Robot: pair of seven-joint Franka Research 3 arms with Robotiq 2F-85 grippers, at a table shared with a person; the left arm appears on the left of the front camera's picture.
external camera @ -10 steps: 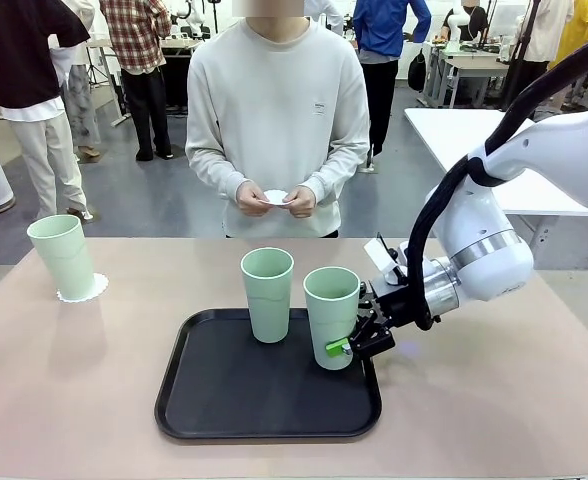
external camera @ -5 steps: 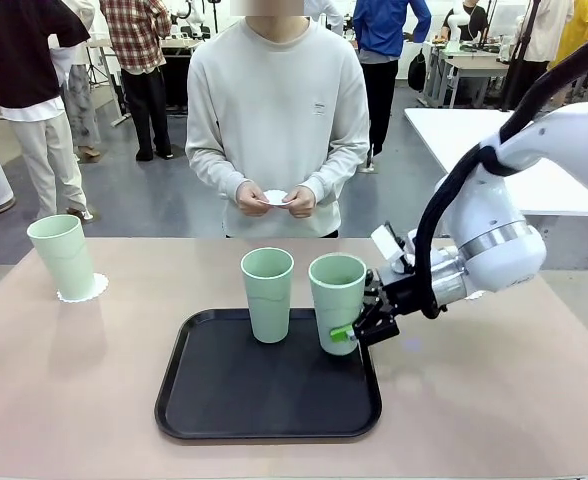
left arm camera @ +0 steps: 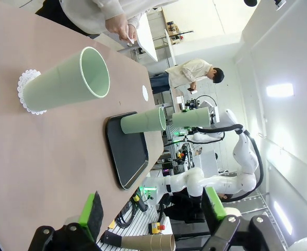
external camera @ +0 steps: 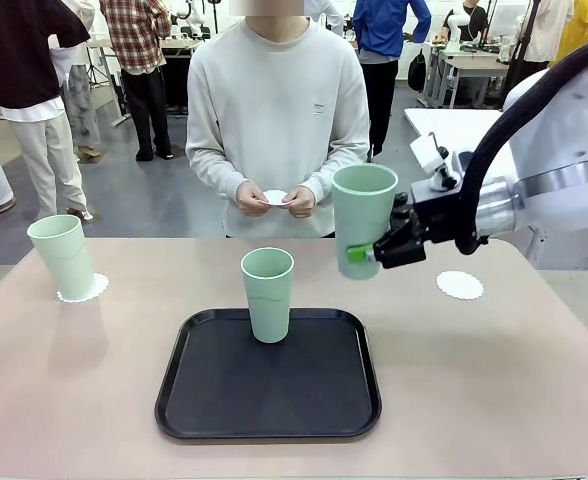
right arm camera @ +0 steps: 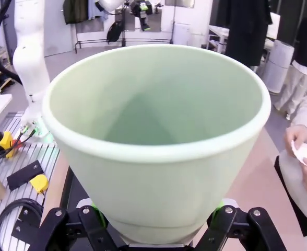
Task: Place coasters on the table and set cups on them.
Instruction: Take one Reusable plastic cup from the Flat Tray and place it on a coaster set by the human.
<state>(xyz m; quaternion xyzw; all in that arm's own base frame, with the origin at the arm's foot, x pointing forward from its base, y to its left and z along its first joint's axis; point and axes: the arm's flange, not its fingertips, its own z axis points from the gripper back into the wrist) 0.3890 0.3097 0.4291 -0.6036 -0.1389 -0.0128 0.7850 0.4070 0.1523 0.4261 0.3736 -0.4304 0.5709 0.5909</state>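
Table (external camera: 494,380) open around 1 coaster (external camera: 460,285), right fingers (external camera: 359,253) pinching cup (external camera: 364,215) aloft, left fingers (left arm camera: 92,215) spread

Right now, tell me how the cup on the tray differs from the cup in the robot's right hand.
The tray cup stands on the black tray; the held cup hangs in the air. The tray cup is untouched; the held cup is clamped near its base by the right hand. Both are mint-green tumblers, open end up.
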